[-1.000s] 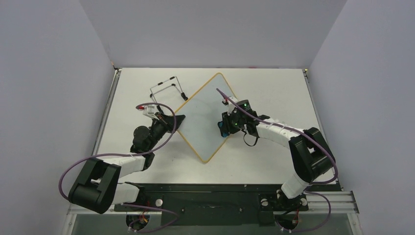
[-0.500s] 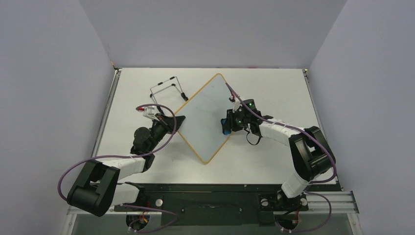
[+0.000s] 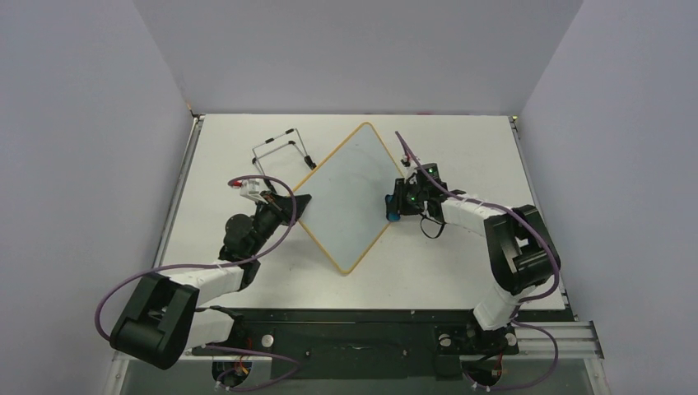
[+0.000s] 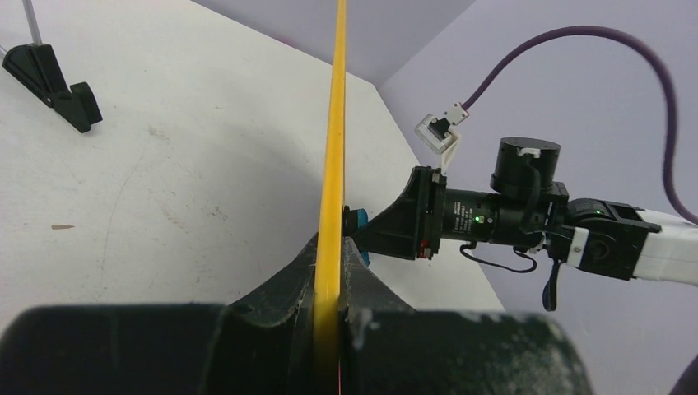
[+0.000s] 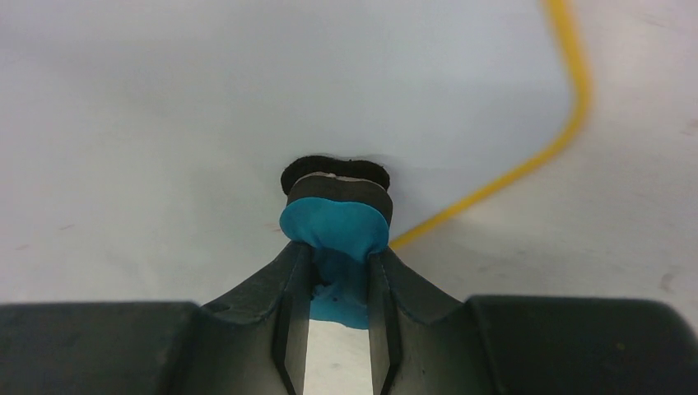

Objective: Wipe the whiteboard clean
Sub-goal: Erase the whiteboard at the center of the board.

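Whiteboard (image 3: pixel 346 197) lies over the table (image 3: pixel 469 148) between my two tools, turned like a diamond. Its long axis runs from far right to near left. The left tool (image 3: pixel 301 200) is clamped on its left edge. The right tool (image 3: pixel 395 205), pinching the blue eraser (image 5: pixel 333 226), has slid outward to the right edge. The face looks clean, so I judge the wiping nearly finished.

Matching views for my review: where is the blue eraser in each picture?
Top external: blue eraser, right of centre, at the whiteboard's right edge.
Left wrist: blue sliver just right of the yellow frame.
Right wrist: centre, in the right gripper.
Shared landmark: the yellow frame.
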